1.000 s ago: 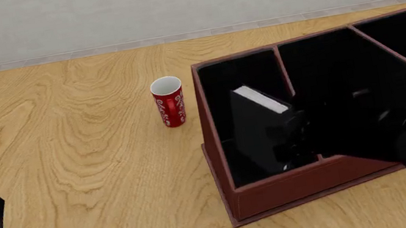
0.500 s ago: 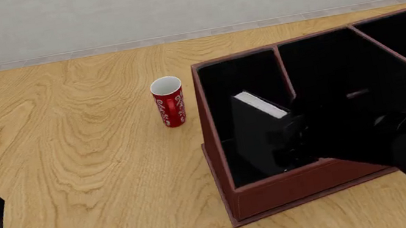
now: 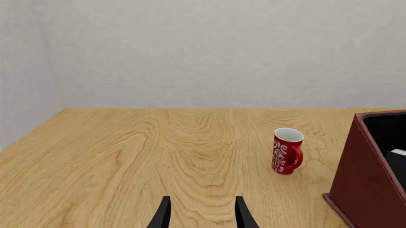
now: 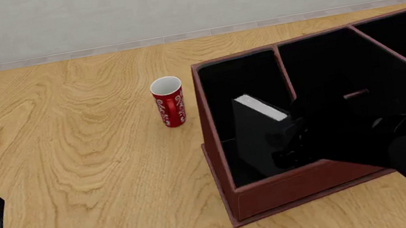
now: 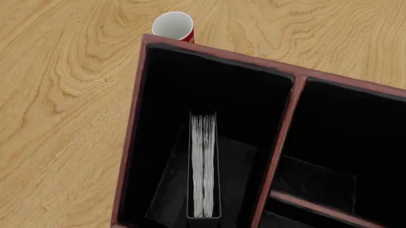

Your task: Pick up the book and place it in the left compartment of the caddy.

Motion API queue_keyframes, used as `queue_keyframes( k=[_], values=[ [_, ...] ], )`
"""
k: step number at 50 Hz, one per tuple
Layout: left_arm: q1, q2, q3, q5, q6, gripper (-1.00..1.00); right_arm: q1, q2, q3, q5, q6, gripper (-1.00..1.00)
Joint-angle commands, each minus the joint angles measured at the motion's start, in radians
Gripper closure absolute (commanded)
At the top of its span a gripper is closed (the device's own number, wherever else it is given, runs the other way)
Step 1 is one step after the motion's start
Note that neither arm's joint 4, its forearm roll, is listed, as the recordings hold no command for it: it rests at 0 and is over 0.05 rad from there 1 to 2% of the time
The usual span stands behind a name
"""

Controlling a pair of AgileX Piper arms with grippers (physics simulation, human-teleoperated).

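We see the right gripper (image 4: 278, 141) at centre-right clamped on the book (image 4: 259, 129), upright inside the caddy's (image 4: 217, 149) left compartment (image 4: 243, 79). At lower left, our left gripper (image 3: 201, 214) hangs with fingers apart, holding nothing.

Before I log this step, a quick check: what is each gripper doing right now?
Left gripper: open, holding nothing, above bare table.
Right gripper: at the book in the caddy's left compartment; whether it grips cannot be told.

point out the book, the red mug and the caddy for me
book (image 4: 260, 108): front view, on its white page edge at the top.
red mug (image 4: 170, 108): front view, on its patterned side.
caddy (image 4: 282, 190): front view, on its near reddish-brown outer wall.
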Motion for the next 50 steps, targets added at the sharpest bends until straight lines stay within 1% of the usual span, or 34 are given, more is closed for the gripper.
queue_keyframes(
  k=[1, 29, 50],
  values=[
    [0.000, 0.000, 0.000, 0.000, 0.000, -1.00, -0.001, 0.002, -0.010, -0.004, 0.017, 1.00],
    [0.000, 0.000, 0.000, 0.000, 0.000, -1.00, 0.000, 0.027, -0.012, -0.003, 0.010, 1.00],
    [0.000, 0.000, 0.000, 0.000, 0.000, -1.00, 0.007, 0.052, -0.006, -0.015, 0.015, 1.00]
  ],
)
